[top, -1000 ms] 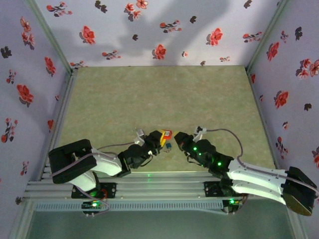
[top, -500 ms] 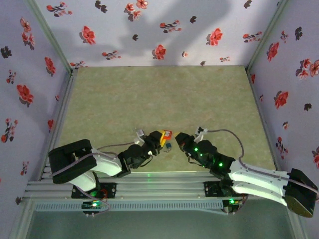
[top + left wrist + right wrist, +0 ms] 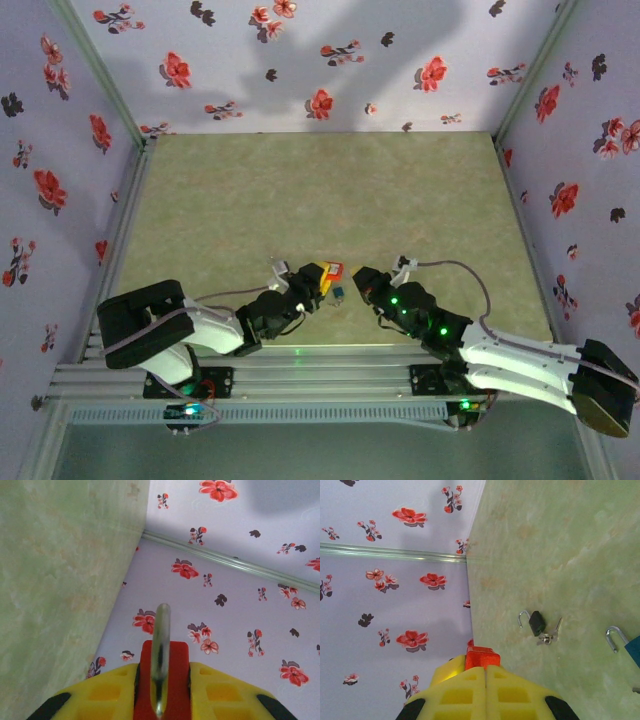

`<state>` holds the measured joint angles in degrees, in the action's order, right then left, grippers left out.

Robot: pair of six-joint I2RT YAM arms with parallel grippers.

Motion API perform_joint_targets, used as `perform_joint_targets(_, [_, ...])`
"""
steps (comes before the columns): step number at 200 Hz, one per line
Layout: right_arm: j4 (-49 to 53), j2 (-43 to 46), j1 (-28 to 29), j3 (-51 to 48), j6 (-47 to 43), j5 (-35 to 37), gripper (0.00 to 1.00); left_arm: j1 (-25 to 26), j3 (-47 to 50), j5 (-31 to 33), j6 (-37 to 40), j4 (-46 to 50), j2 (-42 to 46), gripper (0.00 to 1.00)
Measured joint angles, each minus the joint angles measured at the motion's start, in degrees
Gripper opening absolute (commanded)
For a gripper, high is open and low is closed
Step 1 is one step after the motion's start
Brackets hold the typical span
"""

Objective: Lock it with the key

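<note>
Padlock (image 3: 178,672) btwn left jaws

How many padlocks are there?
3: red padlock in the left gripper, black padlock on the table, blue padlock at the right wrist view's edge. More may be hidden.

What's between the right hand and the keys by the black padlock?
Nothing visible: bare table runs from the shut right hand to the keys. A red piece sits at its fingertips; the blue padlock lies off to the side.
</note>
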<state>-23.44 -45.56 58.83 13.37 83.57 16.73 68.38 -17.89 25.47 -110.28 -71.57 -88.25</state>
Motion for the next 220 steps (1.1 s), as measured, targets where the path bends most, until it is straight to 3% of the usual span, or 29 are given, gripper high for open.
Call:
perform_joint_targets(91, [1.53,1.33,-0.7,-0.35,-0.07,5.42,0.0,-1.86,1.84,7.85,-0.46,3.32,-0.37,0.0])
perform_joint_targets(177, [9.53,9.46,-0.98,-0.33,-2.6,9.2,0.0,-1.95,1.95,9.03,-0.17,4.0,-0.37,0.0])
perform_joint_targets(220, [17.05,12.2,-6.16,2.05,-5.86,7.41,0.0,-3.67,1.22,7.17,3.58,17.11,7.82,0.0])
